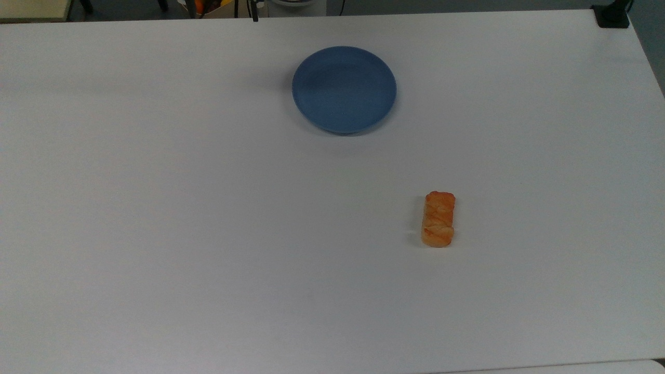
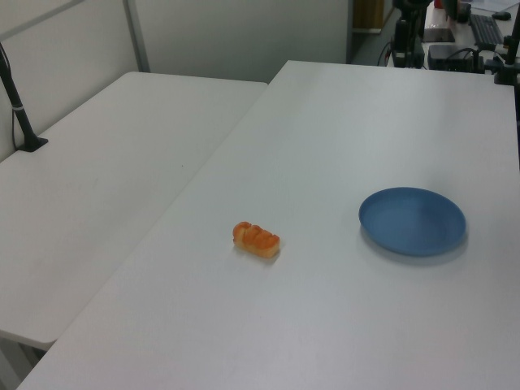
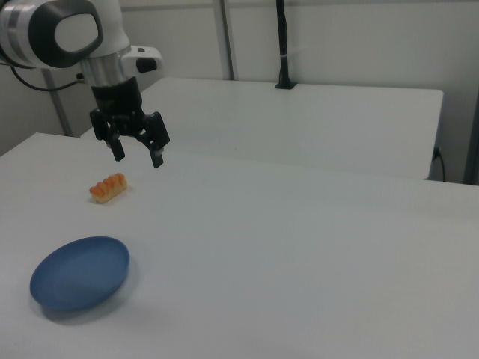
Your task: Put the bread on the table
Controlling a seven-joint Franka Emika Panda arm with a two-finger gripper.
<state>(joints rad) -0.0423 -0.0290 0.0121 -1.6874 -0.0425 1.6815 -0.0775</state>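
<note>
While the gripper [image 3: 137, 156] hangs in the air with its fingers [image 3: 157, 158] spread apart and nothing between them, the bread [image 1: 438, 219] just lies flat on the white surface [image 1: 182, 218], well apart from the blue plate [image 1: 344, 89]. Top view puts the loaf toward the surface's right edge and nearer its bottom edge than the plate, which sits close to the top edge.
</note>
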